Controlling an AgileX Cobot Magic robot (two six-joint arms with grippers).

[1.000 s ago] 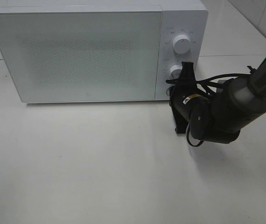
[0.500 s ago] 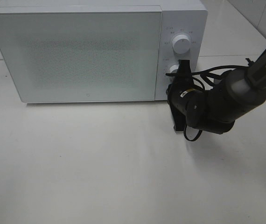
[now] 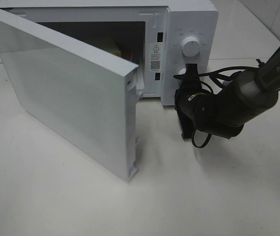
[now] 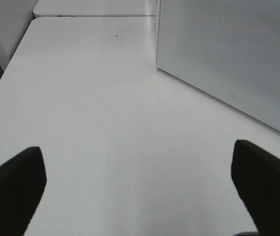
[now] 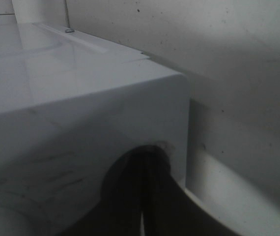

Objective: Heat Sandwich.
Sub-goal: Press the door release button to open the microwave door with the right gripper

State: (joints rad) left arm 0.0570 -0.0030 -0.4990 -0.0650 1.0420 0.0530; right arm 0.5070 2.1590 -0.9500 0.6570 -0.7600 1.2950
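- My right pincer [image 3: 190, 73] sits against the control panel [image 3: 204, 29] of the microwave [image 3: 194, 12], at 3 o'clock from the open cavity. In the wrist view its fingers look squeezed narrow, with only a slit between them and nothing held.
- My left pincer [image 4: 140, 187] is spread wide and empty, well above the table [image 4: 81, 123], with the door's face near it.
- Of the sandwich [image 3: 118, 47] I see only a tan-orange sliver deep in the cavity, at 12 o'clock behind the top edge of the door [image 3: 66, 93]. I judge that is it, but I cannot make out what it rests on.
- My right fingertips are touching or just beside the lower button, the door release. A careless sideways retreat could push it in.
- The door stands out toward 7 o'clock, squarely in my left arm's lane. A direct reach could clip its free edge and swing it shut or shove the oven.
- The cavity is dark and mostly hidden, so a blind reach could squash the soft bread.
- The cable loop [image 3: 199, 142] hanging under my right wrist could snag.
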